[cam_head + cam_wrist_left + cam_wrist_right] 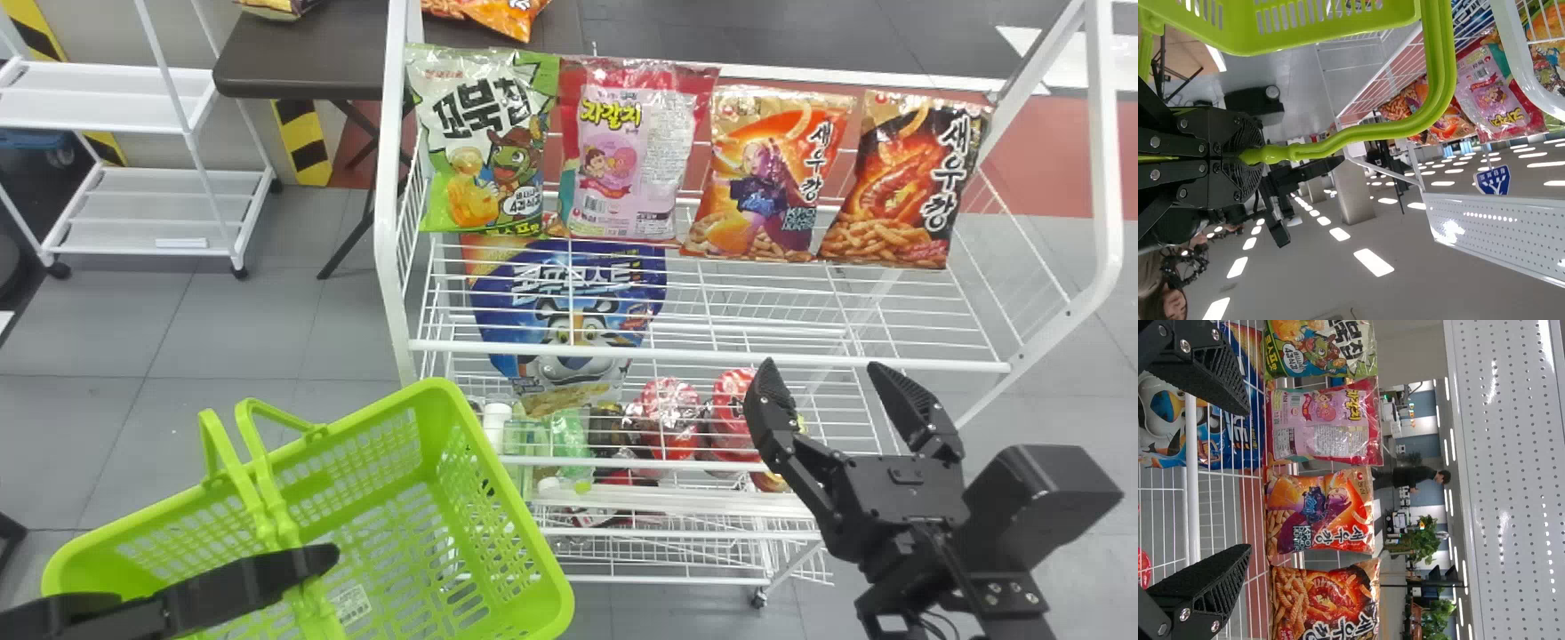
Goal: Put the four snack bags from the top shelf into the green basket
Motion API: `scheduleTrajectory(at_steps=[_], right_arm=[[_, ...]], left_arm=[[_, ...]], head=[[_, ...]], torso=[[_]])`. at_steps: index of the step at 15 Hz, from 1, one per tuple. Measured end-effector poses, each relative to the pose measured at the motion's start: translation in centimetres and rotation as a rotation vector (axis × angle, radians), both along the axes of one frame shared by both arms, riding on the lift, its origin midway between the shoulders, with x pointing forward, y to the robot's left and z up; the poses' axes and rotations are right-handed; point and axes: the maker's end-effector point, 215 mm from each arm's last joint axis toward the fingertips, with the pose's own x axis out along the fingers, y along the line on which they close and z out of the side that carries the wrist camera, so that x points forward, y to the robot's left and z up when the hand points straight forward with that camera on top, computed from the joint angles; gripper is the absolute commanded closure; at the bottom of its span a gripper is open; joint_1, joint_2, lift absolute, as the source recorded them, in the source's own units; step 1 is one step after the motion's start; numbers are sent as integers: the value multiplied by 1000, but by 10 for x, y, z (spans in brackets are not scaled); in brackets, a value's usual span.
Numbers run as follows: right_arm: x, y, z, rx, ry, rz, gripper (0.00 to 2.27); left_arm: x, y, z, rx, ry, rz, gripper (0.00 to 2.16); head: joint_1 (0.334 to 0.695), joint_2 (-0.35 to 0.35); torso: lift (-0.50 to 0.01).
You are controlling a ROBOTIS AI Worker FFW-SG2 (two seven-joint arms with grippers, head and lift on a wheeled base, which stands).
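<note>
Four snack bags stand in a row on the top shelf: a green-white bag, a pink bag, an orange bag and a black-orange bag. My right gripper is open in front of the shelf's right half, below the bags in the head view. In the right wrist view, the open right gripper has the orange bag beyond it. At lower left, my left gripper holds the green basket by its handle. In the left wrist view, the left gripper is shut on the handle.
The white wire rack has a front rail before the bags. A blue cereal bag and several packages stand on lower levels. A dark table and another white rack are at the back left.
</note>
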Motion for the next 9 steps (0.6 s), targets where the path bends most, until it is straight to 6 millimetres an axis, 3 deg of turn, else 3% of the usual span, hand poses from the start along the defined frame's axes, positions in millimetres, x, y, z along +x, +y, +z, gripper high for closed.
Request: scheduleTrajectory(at_steps=[9], right_arm=[[4,6,-1,7,0,16,117]], left_arm=[[-4,-6,-2,-3,8,-16,2148]], head=[[695,-79]], torso=[[0]])
